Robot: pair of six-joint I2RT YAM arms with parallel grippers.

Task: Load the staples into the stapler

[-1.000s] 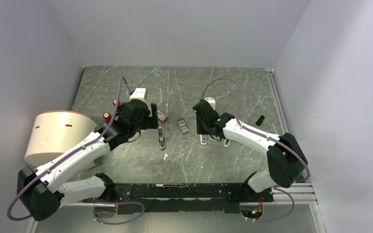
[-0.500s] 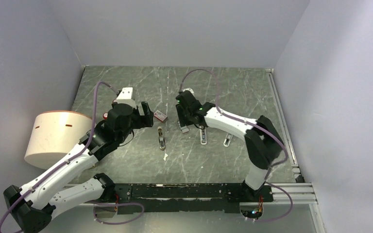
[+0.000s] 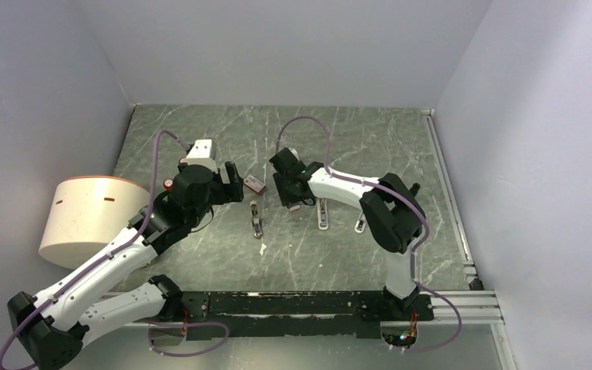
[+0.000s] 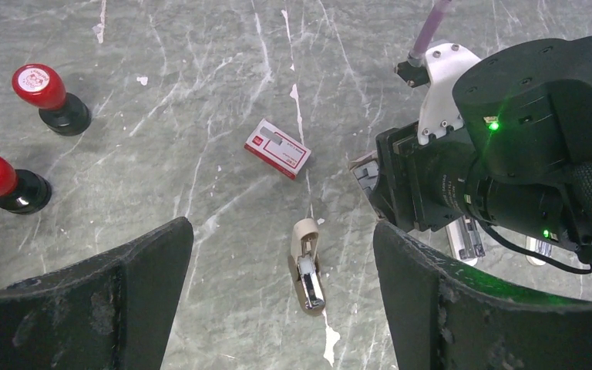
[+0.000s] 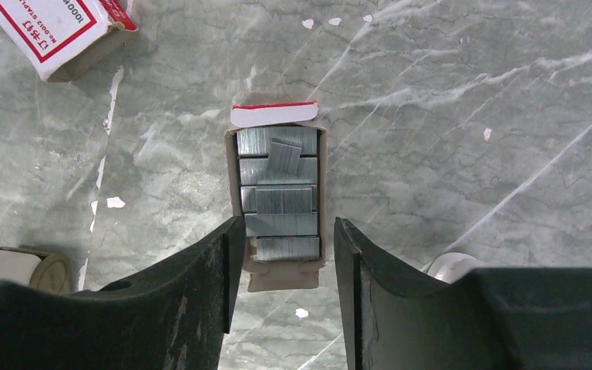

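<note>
Stapler [image 4: 306, 264] lies on the desk [image 4: 200, 116] with its grey inside showing, near the left gripper [image 4: 277, 231], whose jaws hang wide apart and empty. A box [image 4: 277, 149] sits just beyond it. Farther right, staples [image 5: 277, 193] fill an open tray [image 5: 277, 279], flanked by the parted jaws of the right gripper [image 5: 287, 231].

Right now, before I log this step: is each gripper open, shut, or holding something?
Left gripper: open, holding nothing.
Right gripper: open, jaws either side of the staples.
</note>
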